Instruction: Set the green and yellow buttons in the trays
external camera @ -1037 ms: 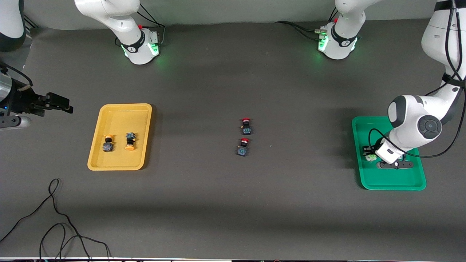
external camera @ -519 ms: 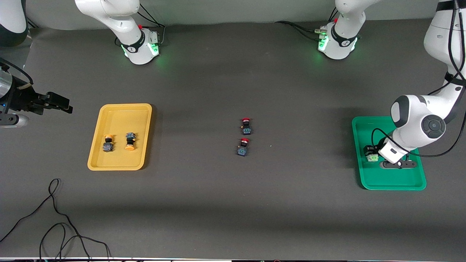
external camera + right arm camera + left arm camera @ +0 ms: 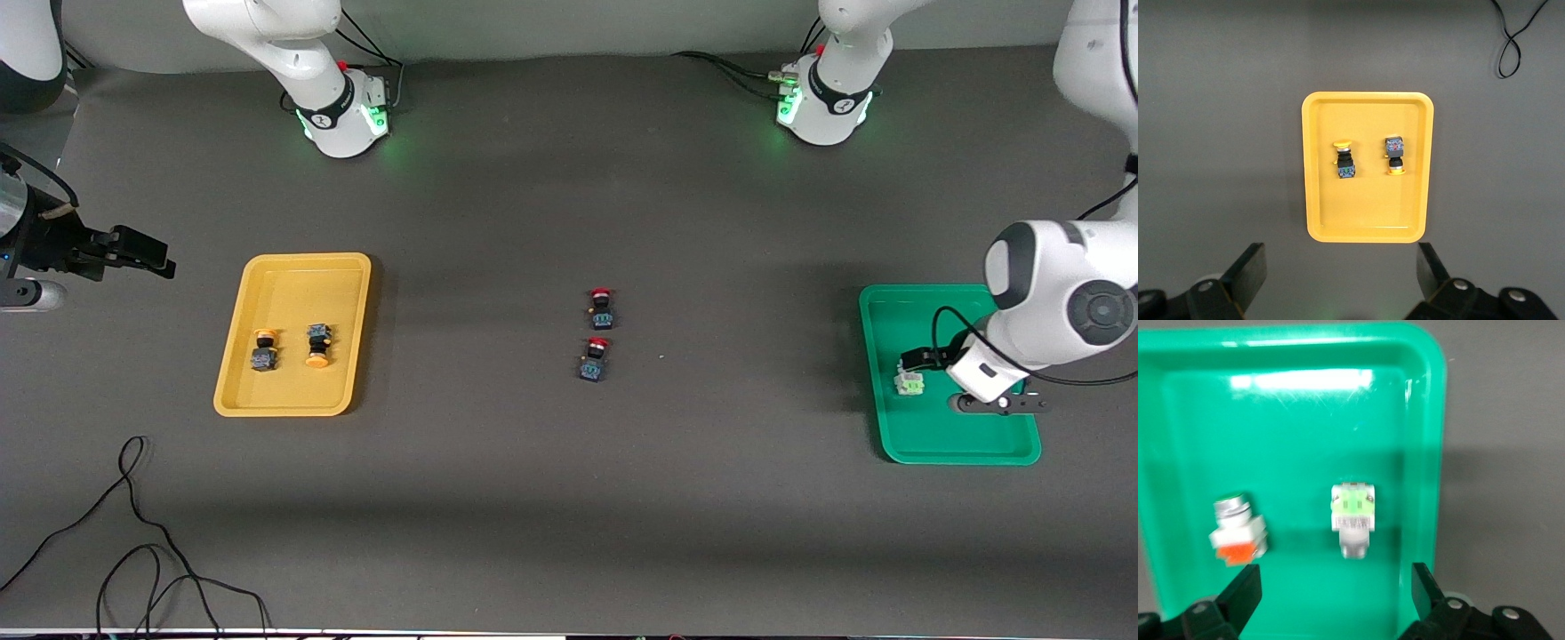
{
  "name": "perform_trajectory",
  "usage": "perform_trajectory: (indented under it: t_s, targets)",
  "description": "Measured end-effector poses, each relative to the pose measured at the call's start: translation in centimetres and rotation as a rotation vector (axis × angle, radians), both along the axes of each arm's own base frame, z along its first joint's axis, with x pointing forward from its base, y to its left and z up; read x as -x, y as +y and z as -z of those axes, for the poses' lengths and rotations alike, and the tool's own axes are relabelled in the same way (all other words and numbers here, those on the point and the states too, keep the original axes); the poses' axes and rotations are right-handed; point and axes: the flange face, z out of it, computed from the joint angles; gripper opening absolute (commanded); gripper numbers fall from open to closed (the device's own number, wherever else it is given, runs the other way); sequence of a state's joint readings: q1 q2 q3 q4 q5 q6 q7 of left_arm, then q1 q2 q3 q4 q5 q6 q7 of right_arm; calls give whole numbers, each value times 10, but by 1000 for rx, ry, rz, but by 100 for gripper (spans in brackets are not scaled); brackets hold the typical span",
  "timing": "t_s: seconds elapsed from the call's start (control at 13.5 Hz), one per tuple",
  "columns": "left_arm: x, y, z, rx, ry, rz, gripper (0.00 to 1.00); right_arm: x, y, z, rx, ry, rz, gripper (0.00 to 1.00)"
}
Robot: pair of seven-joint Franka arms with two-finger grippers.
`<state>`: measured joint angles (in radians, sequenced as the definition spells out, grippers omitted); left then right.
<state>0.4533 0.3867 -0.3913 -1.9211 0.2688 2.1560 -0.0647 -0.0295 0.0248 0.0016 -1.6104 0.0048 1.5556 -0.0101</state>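
Two yellow-capped buttons [image 3: 289, 348] in yellow tray [image 3: 293, 404]; two grey-bodied buttons [image 3: 1353, 519] in green tray [image 3: 1305, 420].

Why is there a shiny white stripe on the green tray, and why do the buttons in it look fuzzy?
In the left wrist view, the stripe is lamp glare on the glossy green tray; the two grey buttons look slightly blurred there. The right wrist view of the yellow tray is sharper, with no glare.

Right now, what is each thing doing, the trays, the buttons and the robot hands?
Yellow tray: holds two yellow buttons.
Green tray: holds two grey buttons.
Red buttons: on the table, in no tray.
Left hand: open, over the green tray.
Right hand: open, waiting near the yellow tray.
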Motion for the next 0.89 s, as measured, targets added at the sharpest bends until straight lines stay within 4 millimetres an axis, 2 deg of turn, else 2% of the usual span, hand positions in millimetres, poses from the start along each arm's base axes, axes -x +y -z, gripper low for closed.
perform_trajectory:
  t_s: [0.37, 0.52, 0.67, 0.89]
  targets:
    - [-3, -23, -148, -68, 113, -6, 100, 0, 0, -1, 0, -5, 1, 100]
    - [-2, -24, -199, -63, 136, -28, 100, -1, 0, -1, 0, -9, 2, 100]
    - [2, -23, -240, -55, 145, -34, 100, -1, -1, -2, 0, -10, 2, 100]
    - [7, -37, -285, -42, 127, -19, 100, -1, -1, -3, 1, -15, 3, 100]
